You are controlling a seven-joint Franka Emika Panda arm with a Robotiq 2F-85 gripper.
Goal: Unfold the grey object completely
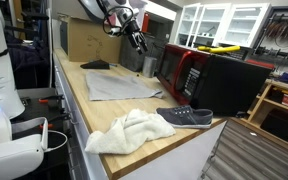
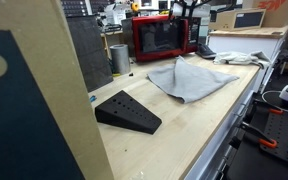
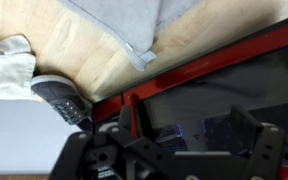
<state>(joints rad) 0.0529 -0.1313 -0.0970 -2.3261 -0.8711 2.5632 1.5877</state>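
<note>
The grey object [image 1: 124, 82] is a thin light-grey cloth spread on the wooden counter [image 1: 84, 115]. In an exterior view the grey object [image 2: 189, 78] shows a raised crease running through its middle. In the wrist view its edge [image 3: 124, 15], with a small tag, lies at the top. My gripper [image 1: 136, 38] hangs above the cloth's far end, near the microwave, apart from the cloth. In the wrist view the gripper [image 3: 184, 135] stands open over the microwave's dark front with nothing between its fingers [image 3: 254, 128].
A red and black microwave [image 1: 199, 75] stands along the counter's back beside the cloth. A fluffy white towel [image 1: 132, 130] and a dark grey shoe [image 1: 184, 117] lie near one end. A black wedge [image 2: 127, 112] and a metal cylinder [image 2: 119, 57] sit at the other end.
</note>
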